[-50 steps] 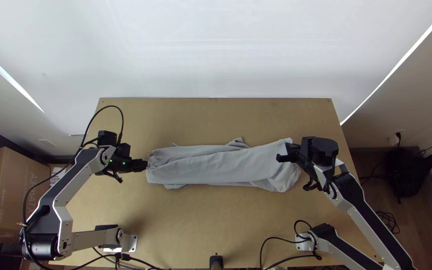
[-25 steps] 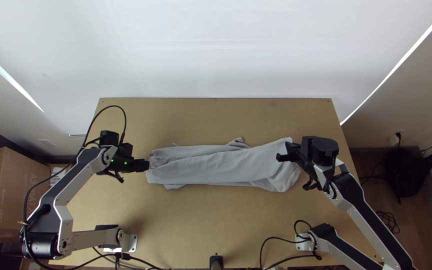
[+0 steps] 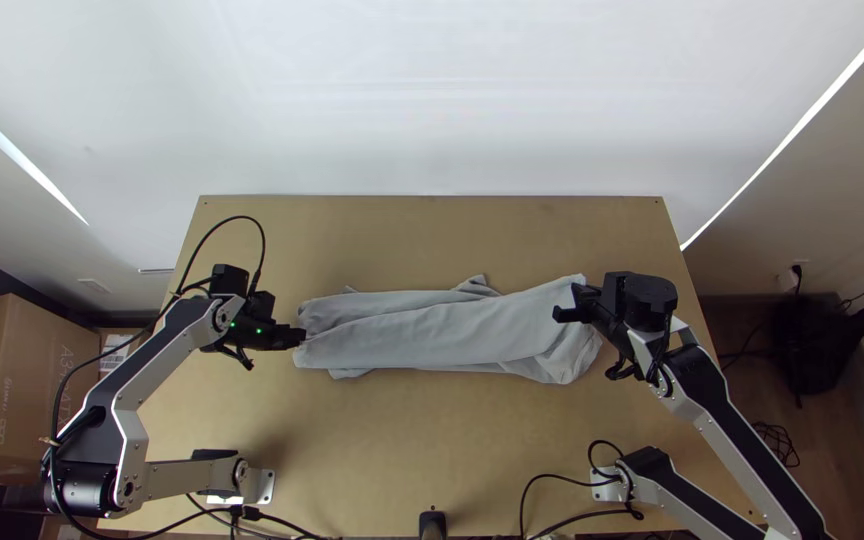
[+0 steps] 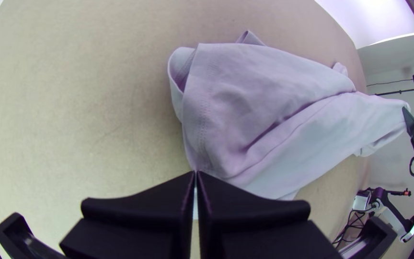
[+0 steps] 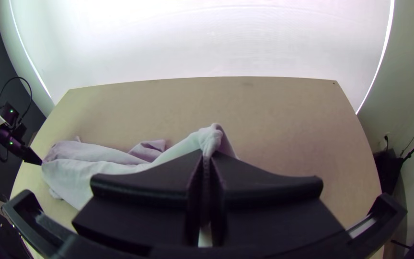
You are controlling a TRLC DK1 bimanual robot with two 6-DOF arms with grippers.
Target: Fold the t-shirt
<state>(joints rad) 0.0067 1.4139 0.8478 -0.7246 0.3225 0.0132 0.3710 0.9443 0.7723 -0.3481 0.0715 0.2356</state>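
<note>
**Grey t-shirt (image 3: 442, 330) laid long and narrow across tabletop (image 3: 402, 430), right claw (image 3: 562, 314) clamped on one end**

Containers first: cardboard box (image 3: 27, 375) stands off the tabletop's left side, insides hidden from me. Dark bag-like bundle (image 3: 810, 340) on the floor off the right side, contents can't be told; a tangled cable (image 3: 777, 445) lies near it.

Top view: shirt gathered into a long strip of uneven layers, creases running mostly lengthwise. A small flap pokes out along its far edge. Left claw (image 3: 300, 337) is at the strip's left end, right claw over its right end.

Left wrist view: left claw's tips are together at the cloth's edge; can't tell if any cloth is pinched. Stitched seam (image 4: 204, 115) runs along this end, with a curled, open fold (image 4: 180, 72) beside it. Far off, the cloth rises to the right claw.

Right wrist view: right claw is closed with bunched cloth between its fingers, pulled up into a peak. From there the shirt slopes down toward the left claw, a loose fold jutting from its far side.
</note>
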